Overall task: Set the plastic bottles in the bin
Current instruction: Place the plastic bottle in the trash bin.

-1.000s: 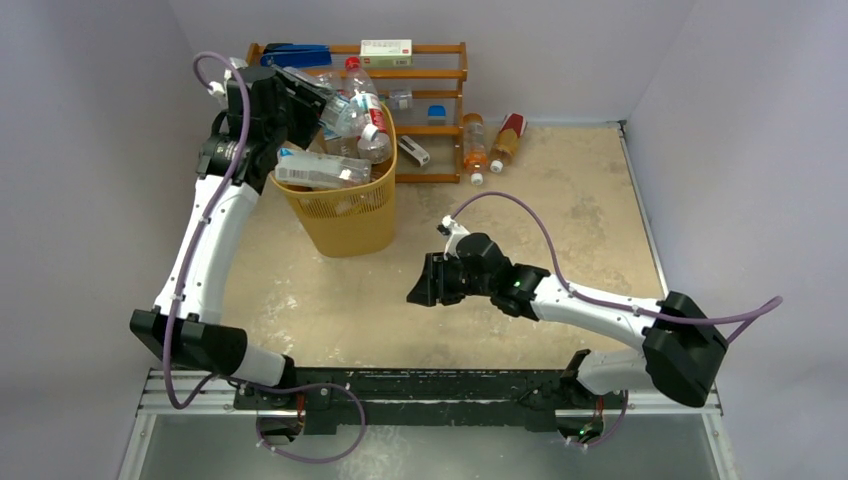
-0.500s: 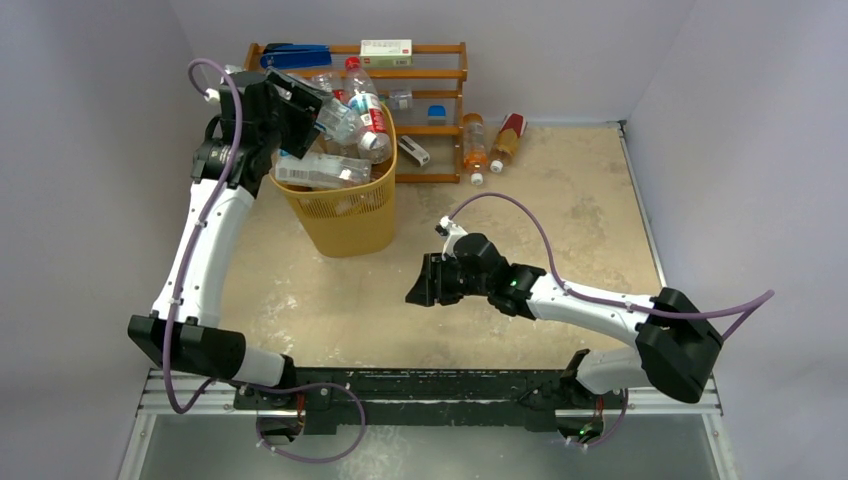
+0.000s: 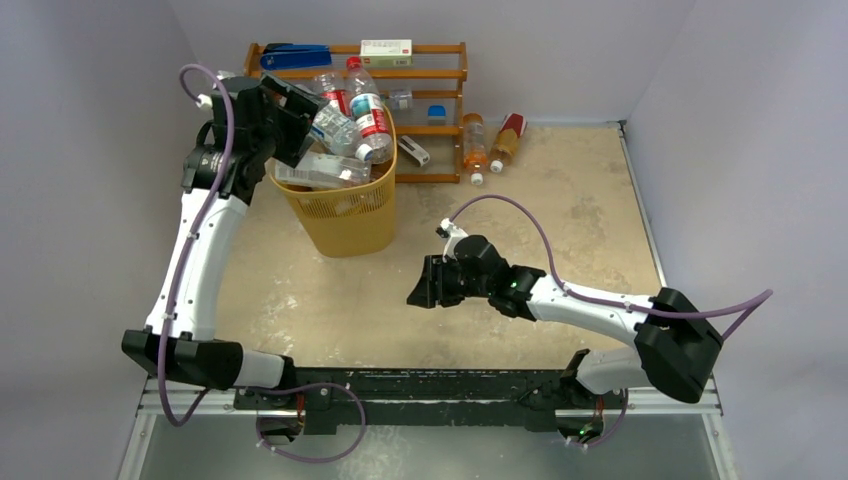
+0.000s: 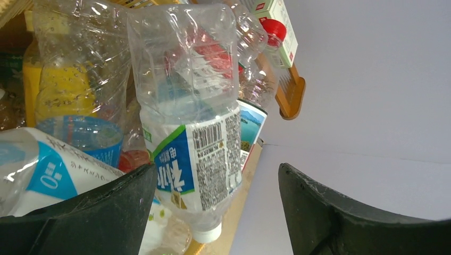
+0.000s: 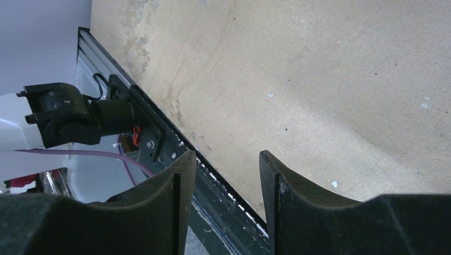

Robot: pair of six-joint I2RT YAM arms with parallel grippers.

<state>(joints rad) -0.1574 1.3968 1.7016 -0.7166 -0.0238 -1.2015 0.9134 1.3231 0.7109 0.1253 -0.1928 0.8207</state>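
Heads up: your left claw (image 4: 218, 175) is spread wide over the bin (image 3: 350, 225). A clear bottle (image 4: 197, 154) with a blue-and-green label sits in the gap, and it looks to be resting on the heap rather than pinched. The bin is piled past its rim, so I'd guess anything added could roll off.

What's left for you is 2 bottles on the table (image 3: 560, 200), an orange bottle (image 3: 473, 135) and a red-topped bottle (image 3: 508, 130). They lie side by side just to the right of the shelf rack (image 3: 440, 72), right of the bin. Both run roughly far-to-near, with their white caps toward you.

Your right claw (image 5: 223, 154) hovers mid-table with a narrow gap and nothing in it, and the 2 bottles lie beyond it on the far side. The bin sits between the left claw and them, so I'd use the right. Watch the small white item (image 3: 413, 150) between the bin and the orange bottle.
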